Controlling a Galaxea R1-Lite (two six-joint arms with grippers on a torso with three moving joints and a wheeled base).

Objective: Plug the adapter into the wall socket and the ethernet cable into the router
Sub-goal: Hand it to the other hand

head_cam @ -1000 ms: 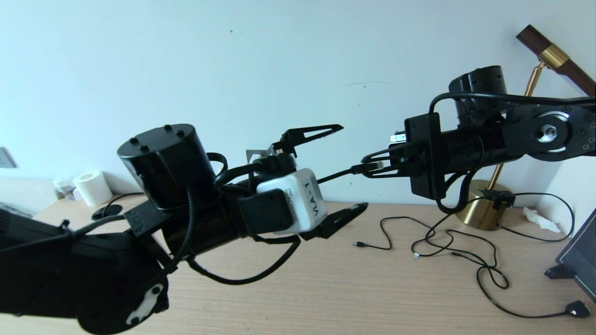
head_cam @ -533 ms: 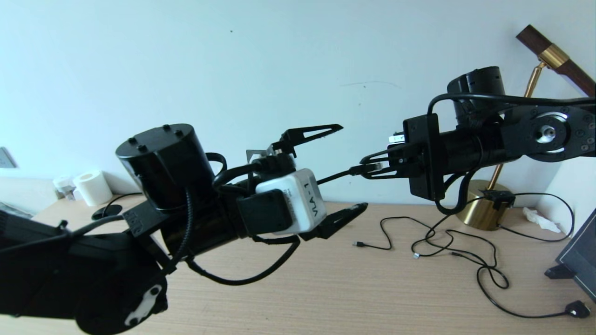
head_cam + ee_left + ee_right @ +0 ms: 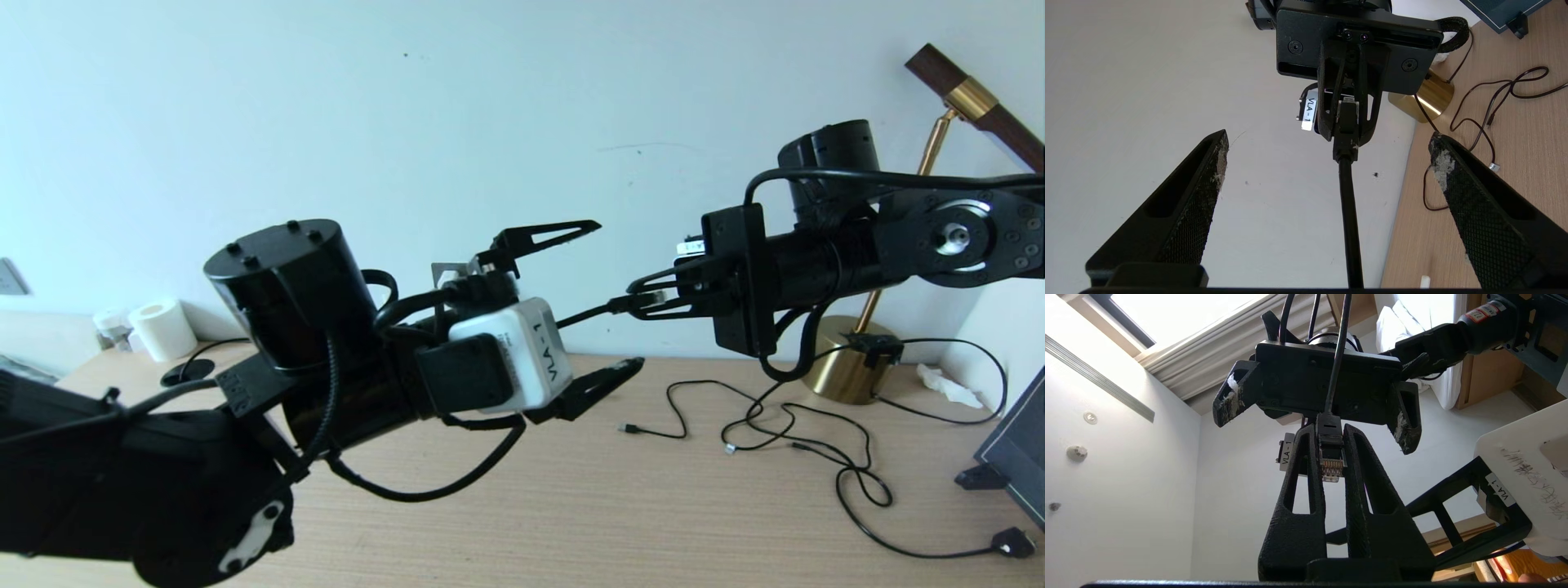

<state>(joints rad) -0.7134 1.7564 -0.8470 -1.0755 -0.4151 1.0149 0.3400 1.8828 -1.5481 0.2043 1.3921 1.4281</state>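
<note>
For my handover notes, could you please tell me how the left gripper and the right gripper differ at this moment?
The left gripper is wide open and holds nothing; the right gripper is shut on the ethernet cable, pinching its clip plug. The cable's black cord runs between the left gripper's spread fingers without touching them, while the right gripper's fingers press the plug. Both are raised above the wooden desk, facing each other.

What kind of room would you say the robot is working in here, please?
Probably a hotel room or bedroom: a wooden desk against a plain wall, a brass lamp, loose charging cables, and bedding beyond.
</note>
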